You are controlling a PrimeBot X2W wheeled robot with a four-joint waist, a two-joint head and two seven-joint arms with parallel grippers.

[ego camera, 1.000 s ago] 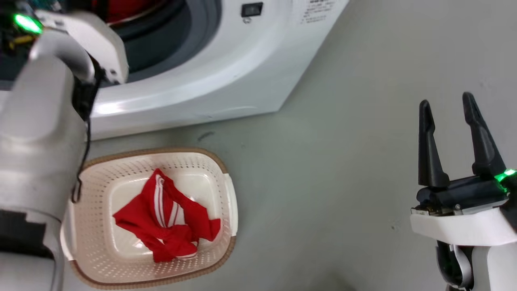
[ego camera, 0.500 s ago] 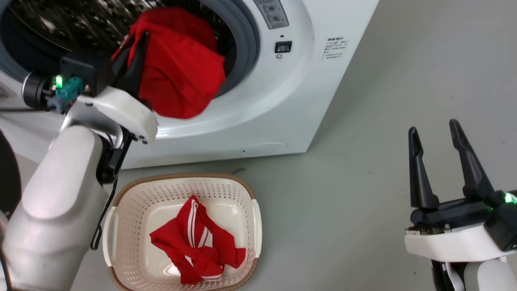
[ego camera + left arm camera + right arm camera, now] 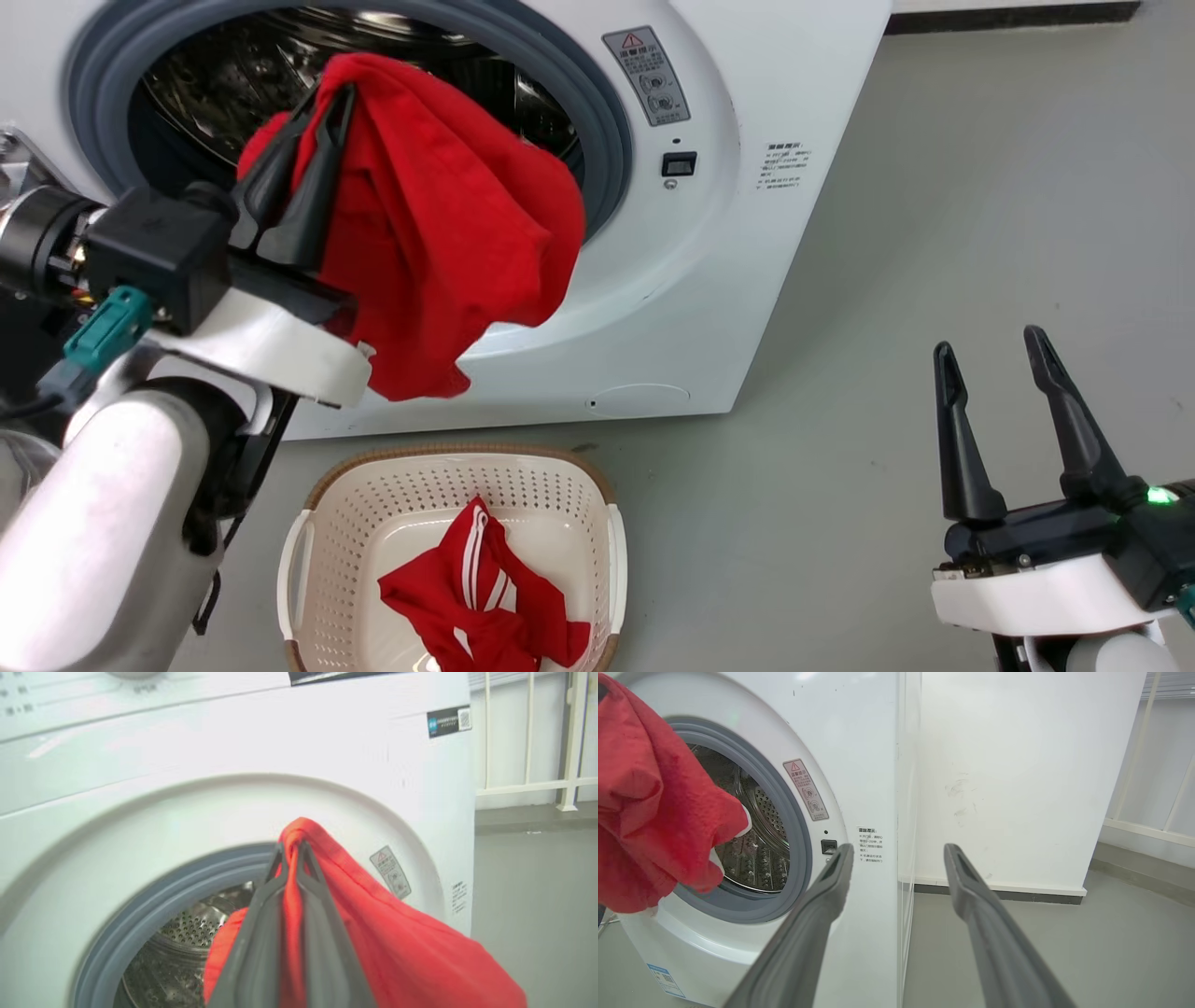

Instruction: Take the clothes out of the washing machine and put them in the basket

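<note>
Now, pinched tight between the two long fingers of the left gripper (image 3: 331, 93), at the upper left of the head view: a plain red cloth (image 3: 448, 205). Hanging in a big floppy fold right in front of the round hole of the washing machine (image 3: 747, 93). Seems to be out of the drum (image 3: 215, 75), or very nearly. Down at the bottom middle of the frame, on the floor (image 3: 840, 420): the basket (image 3: 420, 485), with a red cloth with white stripes (image 3: 476, 588) already lying inside. Spread wide and holding nothing, at the lower right: the right gripper (image 3: 988, 339), well away from the wash.

To do this step well, pull the plain red cloth clear of the hole first, to stop any corner from snagging on the grey ring (image 3: 607, 149). Then bring it down toward the bottom of the frame, right over the middle of the basket. Go low before letting go, to land the floppy cloth inside and not across the brown rim (image 3: 448, 454) or on the floor. Hold the pinch tight until then. Open the fingers only with most of the cloth down in the basket. Lift straight up after, to avoid dragging any bit back out. Then peek into the drum for more red
</note>
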